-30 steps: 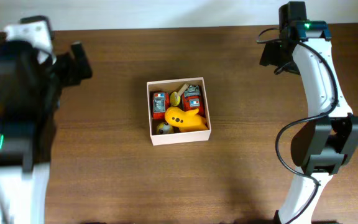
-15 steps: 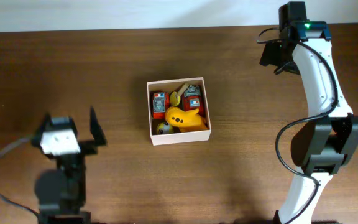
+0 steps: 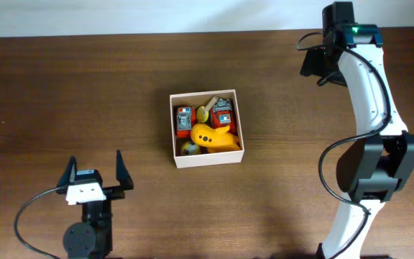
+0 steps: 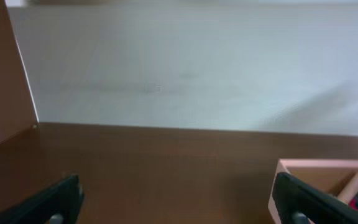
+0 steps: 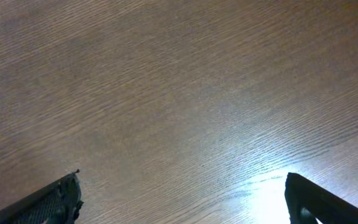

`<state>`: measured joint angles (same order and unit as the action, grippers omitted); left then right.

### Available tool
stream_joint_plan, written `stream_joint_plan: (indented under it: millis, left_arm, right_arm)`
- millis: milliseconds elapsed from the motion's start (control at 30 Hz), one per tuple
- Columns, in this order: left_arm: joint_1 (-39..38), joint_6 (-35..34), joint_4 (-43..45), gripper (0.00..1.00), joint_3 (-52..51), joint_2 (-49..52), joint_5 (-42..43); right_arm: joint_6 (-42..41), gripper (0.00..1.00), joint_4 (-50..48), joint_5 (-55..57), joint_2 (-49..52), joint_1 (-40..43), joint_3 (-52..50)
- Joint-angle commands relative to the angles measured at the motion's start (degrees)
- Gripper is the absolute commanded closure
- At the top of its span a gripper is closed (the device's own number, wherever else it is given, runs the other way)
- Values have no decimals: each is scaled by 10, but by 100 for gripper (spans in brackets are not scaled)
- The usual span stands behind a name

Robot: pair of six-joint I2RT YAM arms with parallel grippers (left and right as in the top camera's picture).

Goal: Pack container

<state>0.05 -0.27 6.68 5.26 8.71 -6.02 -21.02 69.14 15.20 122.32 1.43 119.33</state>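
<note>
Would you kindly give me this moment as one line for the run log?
container: mid-table, holding yellow toy and red toys | left gripper: open, empty, clear of container | right gripper: open, empty

Under me spreads a dark brown wood-grain table (image 3: 85,93). A pale white wall (image 4: 191,68) rises behind its far edge. A bright glare patch (image 5: 261,186) sits on the grain.
</note>
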Motion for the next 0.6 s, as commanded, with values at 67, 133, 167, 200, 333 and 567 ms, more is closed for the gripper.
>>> stream_joint_plan:
  millis: [67, 133, 167, 200, 333, 567]
  left_arm:
    - [-1, -8, 1, 1, -41, -27, 8]
    - [-2, -8, -26, 1, -48, -43, 11]
    - [-2, -8, -45, 1, -48, -50, 11]
    - [-2, -8, -61, 1, -48, -56, 11]
    - [-2, -4, -113, 1, -47, -69, 33]
    - [-2, -4, -113, 1, -47, -69, 33]
  right_arm:
    - [-2, 1, 0, 5, 2, 2, 0]
    - [-2, 1, 0, 5, 2, 2, 0]
    - [-2, 1, 0, 5, 2, 2, 0]
    - [-2, 1, 0, 5, 2, 2, 0]
    - [-2, 1, 0, 5, 2, 2, 0]
    - [-2, 1, 0, 5, 2, 2, 0]
